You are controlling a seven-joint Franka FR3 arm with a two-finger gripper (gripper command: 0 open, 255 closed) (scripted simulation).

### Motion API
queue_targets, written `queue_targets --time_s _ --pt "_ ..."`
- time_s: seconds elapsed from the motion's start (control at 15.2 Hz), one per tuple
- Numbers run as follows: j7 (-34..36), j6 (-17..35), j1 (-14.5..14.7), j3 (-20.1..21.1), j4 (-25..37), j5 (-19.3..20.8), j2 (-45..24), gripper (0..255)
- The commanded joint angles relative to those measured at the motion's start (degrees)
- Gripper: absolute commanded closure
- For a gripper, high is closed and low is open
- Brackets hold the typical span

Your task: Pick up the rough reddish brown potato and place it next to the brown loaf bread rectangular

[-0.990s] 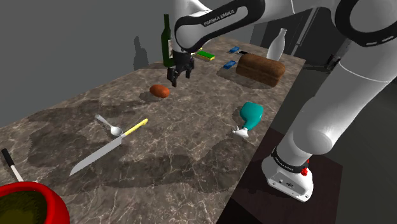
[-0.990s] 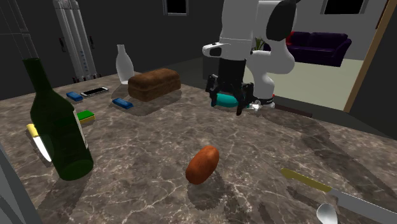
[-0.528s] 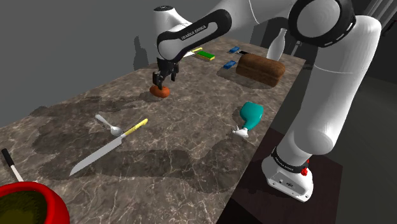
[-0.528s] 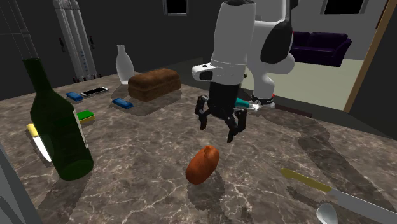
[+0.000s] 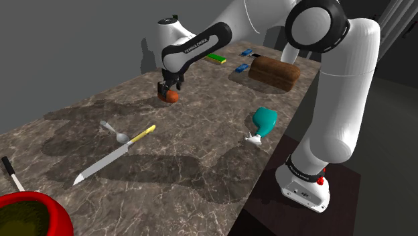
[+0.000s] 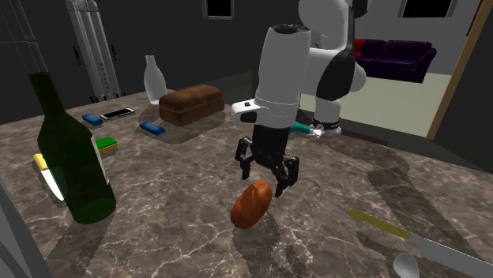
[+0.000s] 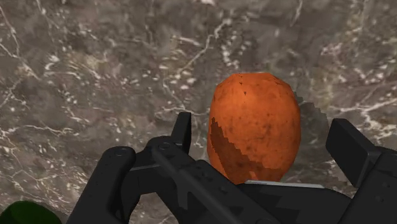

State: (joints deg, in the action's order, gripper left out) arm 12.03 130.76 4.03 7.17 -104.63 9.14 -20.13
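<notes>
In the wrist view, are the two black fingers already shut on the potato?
No: the gripper is open, and marbled countertop shows between its fingers and the reddish brown potato.

Potato reddish-orange, countertop grey-brown w/ white veins, loaf brown, bottle dk green, bowl red.

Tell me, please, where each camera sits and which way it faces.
Shoulder view: beside and slightly behind the stand, looking down along the marble counter; stand, arm and gripper show.
Second exterior view: low across the counter, facing the arm; forearm and gripper show.
Wrist view: on the hand, looking down at the counter; its two black fingers show, apart.
Shared: all three catch the potato at the open gripper; both exterior views hold the loaf.
</notes>
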Motion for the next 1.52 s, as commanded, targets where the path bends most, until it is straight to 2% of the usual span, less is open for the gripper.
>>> queue_targets --time_s 0.0,0.53,0.59,1.19,1.45 --pt "0.36 1.47 0.14 -0.13 -0.17 0.35 -1.29 0" --pt "0.35 1.46 0.14 -0.13 -0.17 0.35 -1.29 0" --pt "0.35 1.46 0.14 -0.13 -0.17 0.35 -1.29 255" --pt "0.36 1.47 0.14 -0.13 -0.17 0.35 -1.29 255" --pt "-0.11 -1.07 0.04 0.07 0.92 -0.12 0.18 255"
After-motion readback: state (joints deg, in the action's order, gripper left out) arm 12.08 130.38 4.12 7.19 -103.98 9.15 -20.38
